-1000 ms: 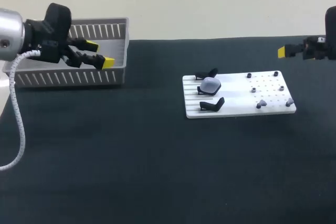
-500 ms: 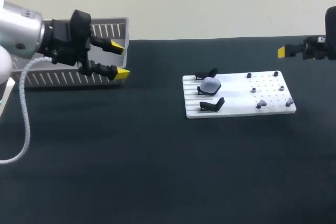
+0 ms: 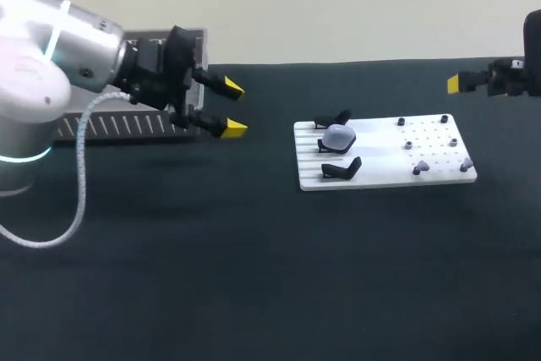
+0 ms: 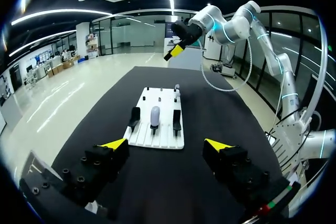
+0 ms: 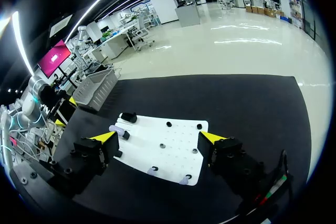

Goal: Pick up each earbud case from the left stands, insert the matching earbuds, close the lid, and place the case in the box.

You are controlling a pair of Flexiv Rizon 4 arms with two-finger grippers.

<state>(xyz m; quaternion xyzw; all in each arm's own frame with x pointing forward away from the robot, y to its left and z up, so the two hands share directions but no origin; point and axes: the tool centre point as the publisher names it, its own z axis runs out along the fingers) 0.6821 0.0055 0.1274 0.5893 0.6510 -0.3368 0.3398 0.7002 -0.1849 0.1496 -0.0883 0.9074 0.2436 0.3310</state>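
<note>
Left claw [image 3: 234, 108] agape — hovering mid-air.

The head view looked down from above and behind, taking in the counter [image 3: 254, 276] across its width. The left wrist view sat behind the left gripper [image 4: 165, 143], facing along the counter toward the white board [image 4: 157, 139] — well ahead. The right wrist view sat behind the right gripper [image 5: 157, 137], facing that board from its long side, nearer. All three shared the board.
</note>
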